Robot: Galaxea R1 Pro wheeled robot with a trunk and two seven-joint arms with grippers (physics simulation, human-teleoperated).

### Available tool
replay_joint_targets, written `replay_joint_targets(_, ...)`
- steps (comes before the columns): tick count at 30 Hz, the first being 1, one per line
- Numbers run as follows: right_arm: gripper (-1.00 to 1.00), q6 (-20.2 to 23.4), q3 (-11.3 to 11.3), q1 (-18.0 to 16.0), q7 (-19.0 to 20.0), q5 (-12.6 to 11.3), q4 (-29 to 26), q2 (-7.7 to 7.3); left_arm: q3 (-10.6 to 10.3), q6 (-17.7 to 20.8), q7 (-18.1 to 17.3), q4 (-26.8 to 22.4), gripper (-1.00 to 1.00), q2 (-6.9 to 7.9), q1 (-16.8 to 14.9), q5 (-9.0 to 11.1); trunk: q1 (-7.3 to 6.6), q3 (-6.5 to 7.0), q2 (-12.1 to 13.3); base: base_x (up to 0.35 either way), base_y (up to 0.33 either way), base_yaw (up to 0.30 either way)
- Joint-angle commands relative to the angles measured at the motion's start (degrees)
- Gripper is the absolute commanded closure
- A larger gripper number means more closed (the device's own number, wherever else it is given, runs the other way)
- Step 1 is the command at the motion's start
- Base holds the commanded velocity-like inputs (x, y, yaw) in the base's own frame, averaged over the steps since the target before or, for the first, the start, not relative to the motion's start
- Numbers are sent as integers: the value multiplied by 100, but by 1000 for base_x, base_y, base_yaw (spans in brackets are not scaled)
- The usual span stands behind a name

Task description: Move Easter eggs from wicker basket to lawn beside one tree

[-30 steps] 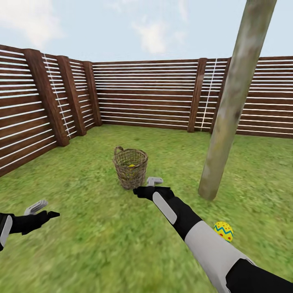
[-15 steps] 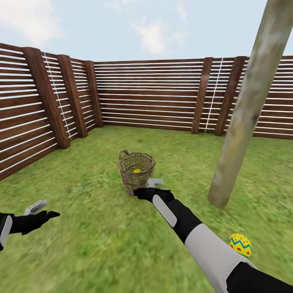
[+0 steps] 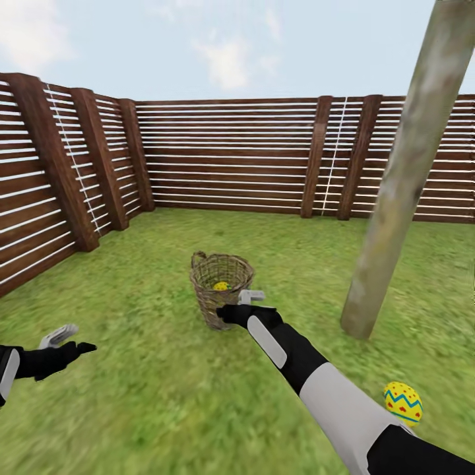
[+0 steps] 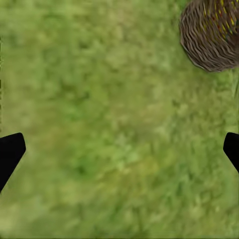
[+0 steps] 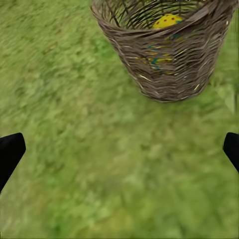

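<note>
Head view sets the right gripper (image 3: pixel 245 305) just this side of the wicker basket (image 3: pixel 221 288), close against its near wall and below its braided rim. A yellow egg (image 3: pixel 221 286) lies down inside the basket, so it sits ahead of and above the jaws' present line, behind the weave. By my reading, the next reach must rise over the rim and then drop in from above. In the right wrist view the basket (image 5: pixel 167 47) stands ahead of the two dark fingertips (image 5: pixel 10 152), which sit wide apart with nothing between them; the egg (image 5: pixel 167 21) shows through the open top. The left gripper (image 3: pixel 63 343) hangs well off to the left over bare lawn (image 3: pixel 152 396), jaws likewise spread and empty, so the right arm is plainly nearer. Another egg (image 3: pixel 403 402) already rests on the grass near the tree (image 3: pixel 396 191), beside its base.
</note>
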Motion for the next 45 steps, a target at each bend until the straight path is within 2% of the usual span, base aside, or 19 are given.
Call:
replay_joint_targets(1,-100,7,15,-6,-57,-57,-5,0,15,29,-26,-1,-100,-2,-3,-12,0,-4,-3,95,319,-104)
replay_joint_targets(8,-100,11,17,-6,-57,-52,-6,0,15,30,-26,-1,-100,0,-1,-4,0,-2,-3,91,292,-21)
replay_joint_targets(21,-100,9,15,-4,-53,-65,-7,0,23,55,-28,-2,-100,1,-3,-3,0,-2,-3,163,85,0)
replay_joint_targets(27,-100,11,15,-5,-48,-91,-7,0,24,106,-21,-151,-100,-5,-3,-3,-132,106,238,10,3,0)
replay_joint_targets(45,-100,6,9,2,-49,-89,7,0,15,101,-18,-176,-100,-13,-2,-3,-527,429,960,0,0,0)
